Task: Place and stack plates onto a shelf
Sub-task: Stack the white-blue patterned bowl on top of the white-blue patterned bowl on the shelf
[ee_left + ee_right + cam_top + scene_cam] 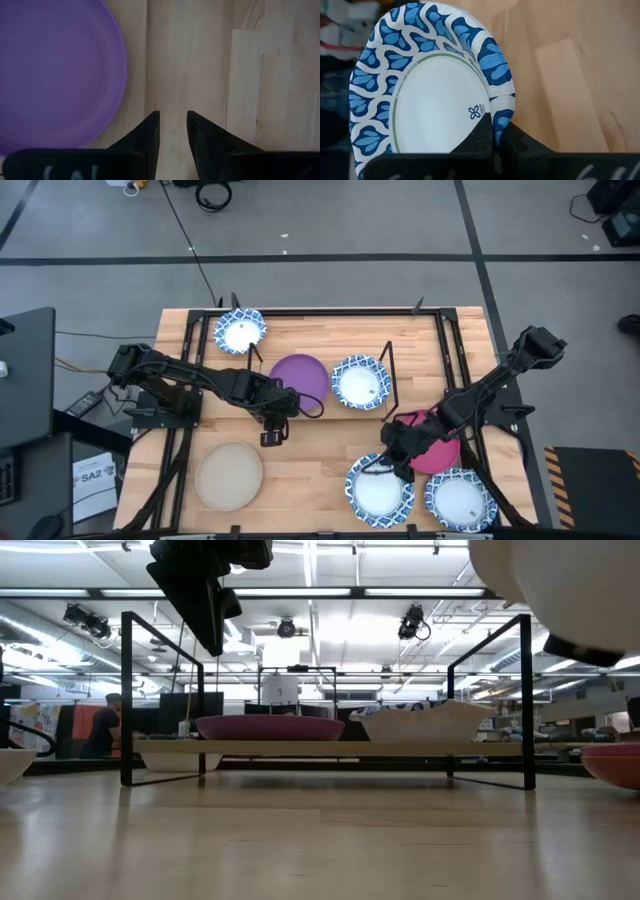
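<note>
A blue-and-white plate [427, 85] fills the right wrist view, its patterned rim pinched between the right gripper's [496, 131] closed fingers, the plate tilted above the wooden worktop [580, 65].

Left wrist view: the left gripper [173, 122] hangs over bare board just beside the purple plate [55, 75], fingers slightly apart and holding nothing.

High view: the shelf [340, 330] spans the middle of the far half of the worktop. On it, the purple plate sits at the middle and a patterned plate [360, 382] just beside it toward the right arm; another patterned plate [240, 332] lies on the worktop at the far left corner. In front of the shelf lie a beige plate [229, 474] on the left, a magenta plate [440, 450] on the right, and a fourth patterned plate [461, 502] at the near right edge beside the gripped one.

Low view: the purple plate and its patterned neighbour rest on the shelf's light board; a person [101, 730] stands in the room behind.
</note>
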### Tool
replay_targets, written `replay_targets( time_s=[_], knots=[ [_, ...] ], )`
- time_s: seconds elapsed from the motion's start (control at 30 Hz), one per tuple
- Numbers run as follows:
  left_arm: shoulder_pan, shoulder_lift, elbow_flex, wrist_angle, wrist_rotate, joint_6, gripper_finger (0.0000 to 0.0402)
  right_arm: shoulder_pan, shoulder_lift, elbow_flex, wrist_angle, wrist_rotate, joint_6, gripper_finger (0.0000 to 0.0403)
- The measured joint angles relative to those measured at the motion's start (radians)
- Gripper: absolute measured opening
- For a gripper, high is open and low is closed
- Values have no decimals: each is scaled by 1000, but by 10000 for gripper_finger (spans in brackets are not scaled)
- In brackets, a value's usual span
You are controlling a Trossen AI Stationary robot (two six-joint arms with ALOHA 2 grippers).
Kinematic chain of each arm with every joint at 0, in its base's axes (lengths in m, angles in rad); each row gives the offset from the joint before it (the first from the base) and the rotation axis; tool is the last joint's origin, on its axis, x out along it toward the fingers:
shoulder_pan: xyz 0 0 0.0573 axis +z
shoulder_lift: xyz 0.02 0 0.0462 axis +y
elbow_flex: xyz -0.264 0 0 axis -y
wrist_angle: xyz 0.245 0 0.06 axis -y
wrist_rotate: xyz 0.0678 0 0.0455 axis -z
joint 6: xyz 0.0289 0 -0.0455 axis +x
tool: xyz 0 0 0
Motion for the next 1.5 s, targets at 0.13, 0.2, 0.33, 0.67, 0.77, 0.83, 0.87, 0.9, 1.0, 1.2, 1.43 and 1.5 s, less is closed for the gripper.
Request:
replay_targets(
  time_s=[0.13,0.2,0.33,0.67,0.77,0.83,0.87,0.9,1.0,1.2,1.43,1.5],
  knots=[
    [0,0,0,0,0,0,102,-33,-61,0,1,0,-21,9],
    [0,0,0,0,0,0,102,-55,-88,0,1,0,-37,9],
    [0,0,0,0,0,0,102,-111,-139,0,2,-3,-68,9],
    [0,0,0,0,0,-1,102,-275,-222,0,128,-67,-222,9],
    [0,0,0,0,0,-2,102,-311,-229,0,182,-102,-252,9],
    [0,0,0,0,0,-2,102,-334,-233,1,219,-113,-277,9],
    [0,0,0,0,0,-2,102,-349,-235,0,235,-115,-291,9],
    [0,0,0,1,0,-2,102,-364,-235,1,251,-116,-305,9],
    [0,0,0,0,0,-2,102,-417,-235,1,302,-151,-344,9],
    [0,0,0,1,0,-2,102,-527,-235,76,227,-191,-454,9],
    [0,0,0,1,0,-1,102,-656,-235,252,-47,-189,-671,9],
    [0,0,0,1,0,-2,102,-698,-234,293,-125,-183,-717,9]
  ],
)
